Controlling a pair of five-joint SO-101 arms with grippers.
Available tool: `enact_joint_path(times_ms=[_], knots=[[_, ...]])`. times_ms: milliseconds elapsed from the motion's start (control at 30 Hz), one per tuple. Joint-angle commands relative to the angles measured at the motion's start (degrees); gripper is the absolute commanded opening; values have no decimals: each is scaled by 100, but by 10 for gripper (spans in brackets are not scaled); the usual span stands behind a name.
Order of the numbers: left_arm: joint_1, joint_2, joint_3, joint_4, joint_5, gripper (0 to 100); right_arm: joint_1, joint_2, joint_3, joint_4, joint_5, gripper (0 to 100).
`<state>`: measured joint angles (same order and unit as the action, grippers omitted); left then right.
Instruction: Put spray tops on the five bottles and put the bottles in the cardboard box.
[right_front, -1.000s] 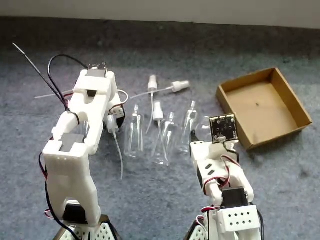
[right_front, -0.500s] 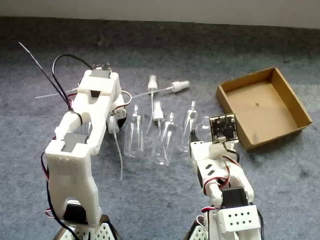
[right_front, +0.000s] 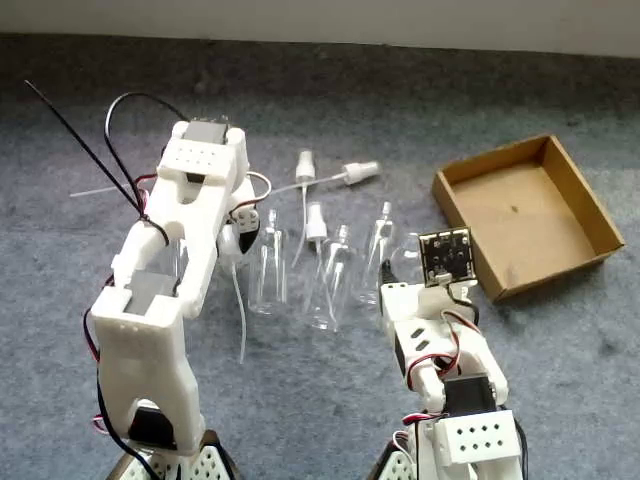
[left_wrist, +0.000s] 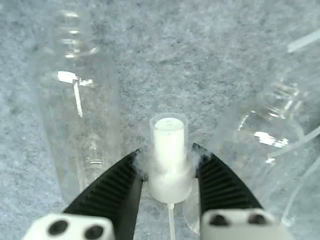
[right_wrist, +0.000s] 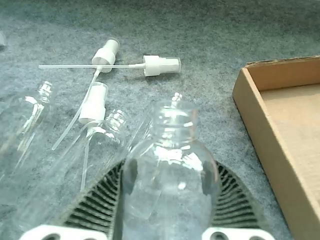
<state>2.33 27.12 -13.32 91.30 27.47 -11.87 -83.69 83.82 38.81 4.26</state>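
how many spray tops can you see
4. One spray top is in the left hand. Three lie loose on the carpet: the far one, one toward the cardboard box, one beside the bottles. A loose tube near the left arm may mean a hidden fifth.

I am holding my left gripper (right_front: 236, 240) just beside the clear bottles (right_front: 266, 272), a spray top (right_front: 240, 315) dangling its tube beneath it. My right gripper (right_front: 400, 266) is resting near the cardboard box (right_front: 520, 215), seemingly gripping a bottle (right_front: 407, 256).
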Motion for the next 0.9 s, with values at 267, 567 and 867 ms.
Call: enact_joint_path(times_ms=[267,567,867], knots=[[207,-558,-1657,695,0,4,-31,-101,-66,-136,-70,115],[409,-2413,-1965,879,0,4,-31,-92,101,-1499,-70,115],[1349,-3943,-1982,853,0,4,-919,-101,708,-2686,-35,115]])
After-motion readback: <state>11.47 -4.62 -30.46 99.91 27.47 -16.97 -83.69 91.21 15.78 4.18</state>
